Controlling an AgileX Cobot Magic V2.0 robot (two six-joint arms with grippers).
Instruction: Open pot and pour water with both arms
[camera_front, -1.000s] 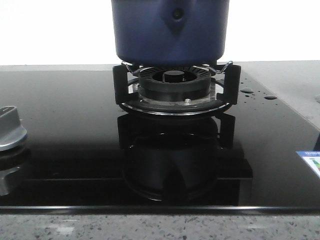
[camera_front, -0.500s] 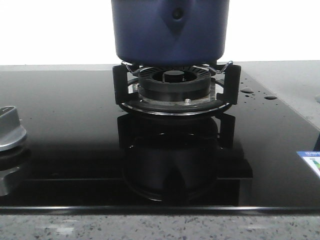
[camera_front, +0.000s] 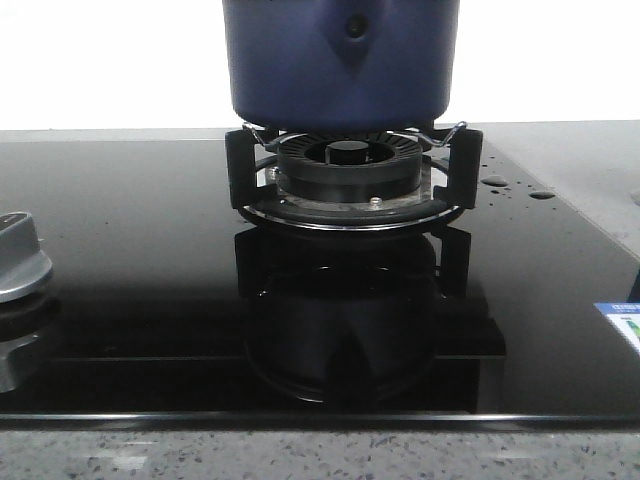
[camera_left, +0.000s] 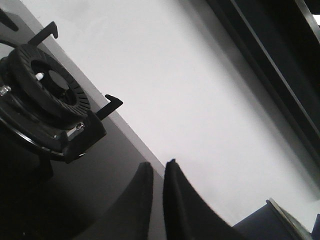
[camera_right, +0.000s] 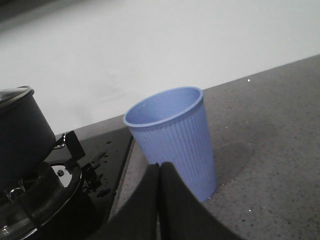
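From my right wrist camera, the right gripper (camera_right: 159, 167) has its fingers pressed together, empty, just before a blue ribbed cup (camera_right: 175, 137) on the grey counter (camera_right: 270, 150); the pot (camera_front: 340, 60) sits off to one side on the burner (camera_front: 348, 165). My left gripper (camera_left: 157, 167) shows fingers nearly closed, holding nothing, well apart from another burner (camera_left: 47, 87).

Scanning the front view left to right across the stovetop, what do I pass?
Silver control knob at the left edge → pot on its burner in the middle → water droplets on the glass → sticker label at the right edge.
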